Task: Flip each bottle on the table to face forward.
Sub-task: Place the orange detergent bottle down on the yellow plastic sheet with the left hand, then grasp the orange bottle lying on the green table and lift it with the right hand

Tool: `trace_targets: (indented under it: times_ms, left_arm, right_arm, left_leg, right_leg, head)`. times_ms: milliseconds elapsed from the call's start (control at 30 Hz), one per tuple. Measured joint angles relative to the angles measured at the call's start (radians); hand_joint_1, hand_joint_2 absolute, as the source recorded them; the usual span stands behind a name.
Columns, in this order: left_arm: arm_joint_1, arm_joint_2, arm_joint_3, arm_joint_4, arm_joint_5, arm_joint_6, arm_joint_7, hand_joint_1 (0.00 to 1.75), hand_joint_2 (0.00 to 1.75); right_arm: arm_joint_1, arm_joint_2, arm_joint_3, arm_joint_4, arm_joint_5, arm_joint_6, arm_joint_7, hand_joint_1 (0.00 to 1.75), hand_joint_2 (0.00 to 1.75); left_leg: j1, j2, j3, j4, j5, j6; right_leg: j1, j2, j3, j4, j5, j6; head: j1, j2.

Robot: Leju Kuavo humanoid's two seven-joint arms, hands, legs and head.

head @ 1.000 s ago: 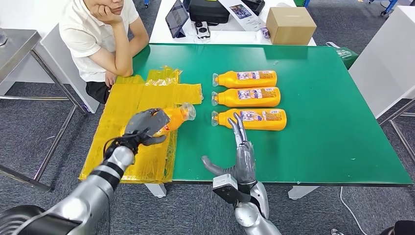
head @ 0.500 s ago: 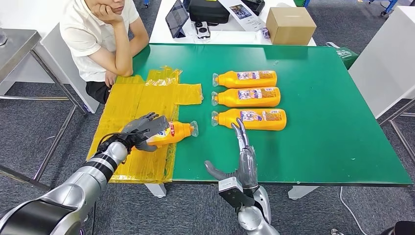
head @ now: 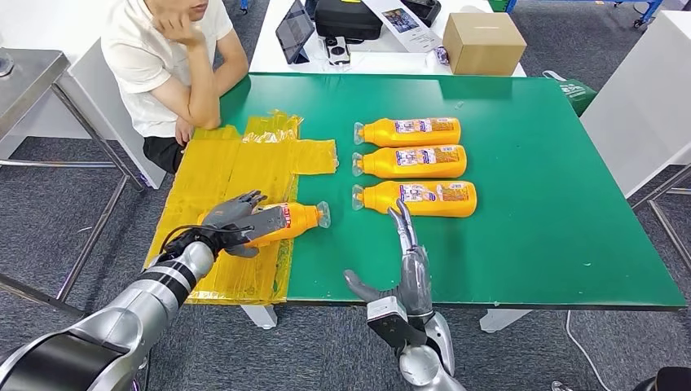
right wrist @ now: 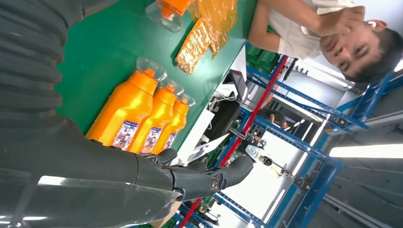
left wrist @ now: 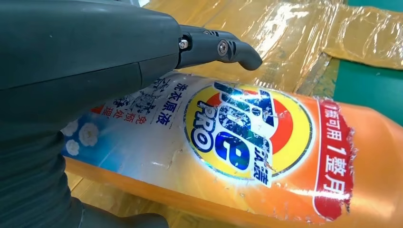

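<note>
The left hand [head: 236, 221] is open at the base end of the fourth bottle [head: 287, 221], which lies on its side on the yellow plastic sheet [head: 213, 167] near the table's [head: 530, 195] front-left edge, long axis parallel to that edge, cap pointing toward the three lined-up bottles [head: 414, 164]. Its label seems to face up. The right hand [head: 405, 269] hovers at the front edge, fingers straight and apart, holding nothing.

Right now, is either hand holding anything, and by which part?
The left hand holds nothing, open at the base end of the orange bottle lying on the yellow film. The right hand holds nothing.
</note>
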Motion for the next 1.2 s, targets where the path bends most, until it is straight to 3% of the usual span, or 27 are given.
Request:
trace_targets:
  times_ms: [133,300,500,733,933,1033,1200]
  left_arm:
    - [0.068,-0.019,0.021,-0.082,0.122,0.114,-0.115,0.00,1.75]
    - [0.234,-0.065,0.038,-0.357,0.274,0.259,-0.230,0.00,1.75]
    - [0.336,-0.086,0.037,-0.548,0.324,0.303,-0.259,0.00,1.75]
    - [0.383,-0.092,0.032,-0.646,0.342,0.351,-0.296,0.00,1.75]
    - [0.405,-0.084,0.007,-0.682,0.285,0.360,-0.251,0.00,1.75]
    - [0.422,-0.084,0.003,-0.693,0.295,0.365,-0.266,0.00,1.75]
    - [0.503,-0.135,0.003,-0.751,0.477,0.413,-0.354,0.00,1.75]
  right_arm:
    - [0.015,0.003,-0.011,-0.010,0.009,-0.002,0.000,0.00,1.75]
    - [0.039,0.006,-0.022,-0.024,0.023,-0.017,0.000,0.00,1.75]
    - [0.051,0.006,-0.024,-0.031,0.025,-0.022,0.000,0.00,1.75]
    - [0.054,0.006,-0.025,-0.032,0.030,-0.028,0.000,0.00,1.75]
    - [0.061,0.004,-0.026,-0.032,0.054,-0.033,0.009,0.00,1.75]
    - [0.057,-0.011,-0.031,-0.022,0.169,-0.049,0.089,0.00,1.75]
    - [-0.014,-0.102,-0.096,0.098,0.567,-0.100,0.370,0.00,1.75]
  left_leg:
    - [0.000,0.000,0.000,0.000,0.000,0.000]
    - [-0.001,0.000,-0.003,0.000,-0.001,0.000]
    - [-0.001,0.000,-0.003,0.000,-0.001,0.000]
    - [0.000,0.000,-0.003,0.000,0.000,0.000]
    - [0.000,0.000,-0.004,0.000,0.000,0.000]
    - [0.000,0.000,-0.004,0.000,0.000,0.000]
    - [-0.002,-0.001,-0.004,0.000,0.000,0.000]
  right_leg:
    - [0.000,0.000,0.000,0.000,0.000,0.000]
    - [-0.001,0.000,-0.002,-0.001,0.000,0.000]
    - [0.000,0.000,-0.004,-0.001,0.000,0.000]
    - [0.000,0.000,-0.004,-0.001,0.000,0.000]
    - [0.000,0.000,-0.004,-0.001,0.000,0.000]
    - [0.000,0.000,-0.004,-0.001,0.000,0.000]
    - [-0.002,-0.001,-0.003,-0.001,0.000,0.000]
  head:
    - [0.000,0.000]
    - [0.000,0.000]
    - [0.000,0.000]
    - [0.000,0.000]
    - [0.000,0.000]
    - [0.000,0.000]
    - [0.000,0.000]
